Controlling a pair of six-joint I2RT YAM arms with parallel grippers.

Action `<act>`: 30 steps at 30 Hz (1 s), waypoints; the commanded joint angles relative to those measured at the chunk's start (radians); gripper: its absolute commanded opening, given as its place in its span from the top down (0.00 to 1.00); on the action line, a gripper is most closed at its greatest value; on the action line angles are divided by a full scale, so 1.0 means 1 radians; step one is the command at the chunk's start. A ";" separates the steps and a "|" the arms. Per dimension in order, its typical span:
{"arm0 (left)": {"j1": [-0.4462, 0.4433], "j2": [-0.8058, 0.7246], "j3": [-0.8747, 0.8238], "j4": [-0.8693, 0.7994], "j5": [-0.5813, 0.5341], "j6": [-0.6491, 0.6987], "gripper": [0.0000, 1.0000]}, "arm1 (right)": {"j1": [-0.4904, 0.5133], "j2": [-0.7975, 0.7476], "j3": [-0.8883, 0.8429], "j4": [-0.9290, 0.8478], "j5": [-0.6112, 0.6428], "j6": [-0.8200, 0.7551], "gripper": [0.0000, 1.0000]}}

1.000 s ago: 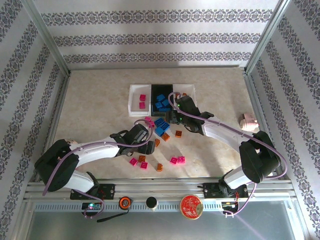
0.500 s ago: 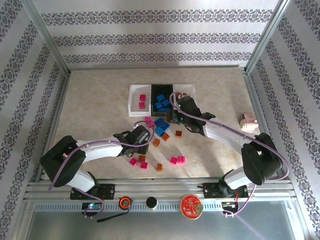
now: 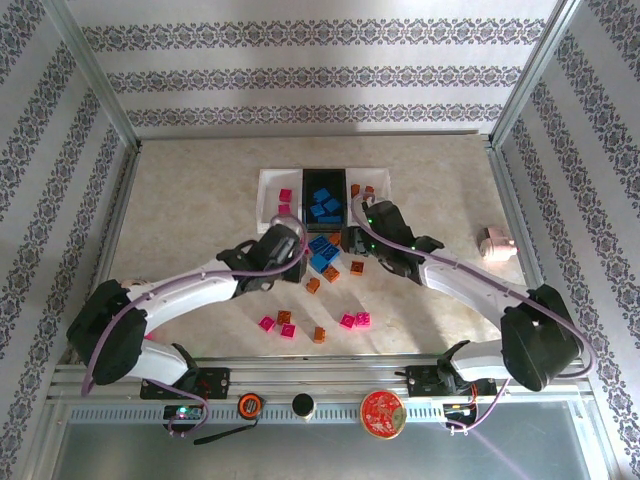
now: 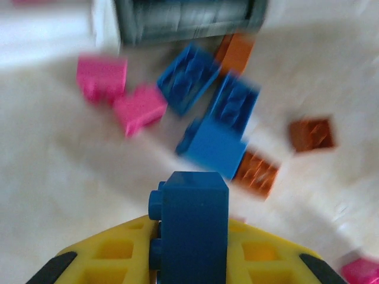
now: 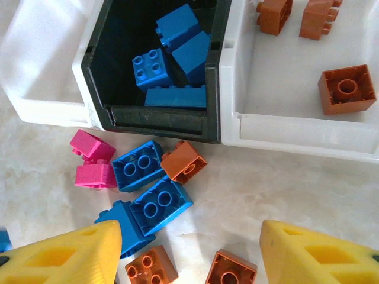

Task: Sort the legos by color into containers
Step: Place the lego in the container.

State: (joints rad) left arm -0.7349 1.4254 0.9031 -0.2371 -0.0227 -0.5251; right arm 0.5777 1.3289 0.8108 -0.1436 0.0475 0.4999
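Left end effector (image 4: 190, 263) tight on a blue lego (image 4: 193, 222); right end effector (image 5: 189, 232) spread.

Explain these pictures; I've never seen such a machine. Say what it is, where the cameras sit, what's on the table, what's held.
Two robot arms are bolted at the near edge of the table, each ending in a two-finger gripper. One camera looks down from above and behind; the other two sit on the wrists. On it stand three trays: the left white tray holds pink bricks, the black tray blue bricks, the right white tray orange-brown bricks. More loose bricks lie in front of them. The left gripper is shut on a dark blue brick. The right gripper hangs open and empty above the loose bricks.
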 commanded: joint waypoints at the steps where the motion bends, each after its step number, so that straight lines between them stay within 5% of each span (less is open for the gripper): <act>1: 0.043 0.082 0.149 0.001 0.019 0.078 0.82 | -0.009 -0.044 -0.039 0.012 0.038 0.021 0.36; 16: 0.164 0.678 0.794 -0.041 0.058 0.113 0.78 | -0.013 -0.159 -0.146 -0.035 0.041 0.046 0.35; 23: 0.175 0.749 0.903 -0.046 0.083 0.082 0.49 | -0.008 -0.156 -0.172 -0.036 0.019 0.063 0.34; 30: 0.175 0.606 0.778 0.045 0.114 0.049 0.31 | 0.018 -0.103 -0.175 -0.014 0.018 0.080 0.33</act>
State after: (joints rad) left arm -0.5720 2.1468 1.7397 -0.2413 0.0719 -0.4545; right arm 0.5785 1.2057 0.6453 -0.1669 0.0689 0.5556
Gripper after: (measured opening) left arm 0.677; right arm 0.664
